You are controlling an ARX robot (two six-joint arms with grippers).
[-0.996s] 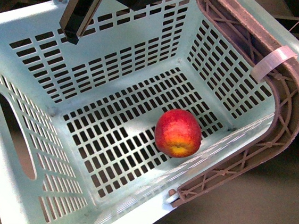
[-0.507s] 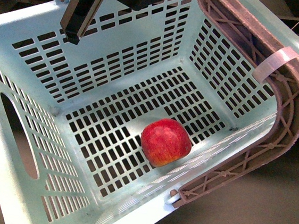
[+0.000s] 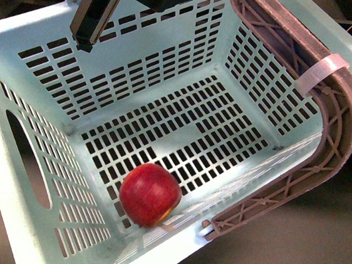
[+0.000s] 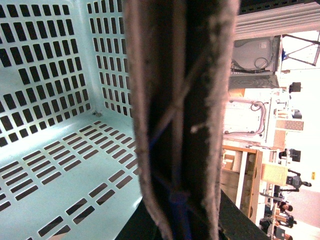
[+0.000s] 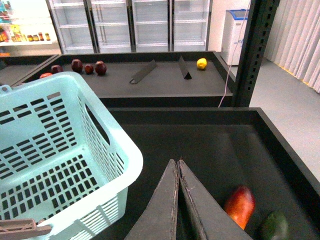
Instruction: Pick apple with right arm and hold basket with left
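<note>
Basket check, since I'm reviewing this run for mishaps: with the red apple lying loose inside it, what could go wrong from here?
The round red apple lies free in a near corner of the pale mint-green slotted plastic basket; a tilt could send it rolling. The shut right gripper sits close beside the rim, so a swing might knock it. The black left gripper is holding the basket's handle.

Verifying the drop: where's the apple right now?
Front view: the apple lies on the slotted floor of the basket, toward the left end of its near wall, just left of the lower end of the handle.
</note>
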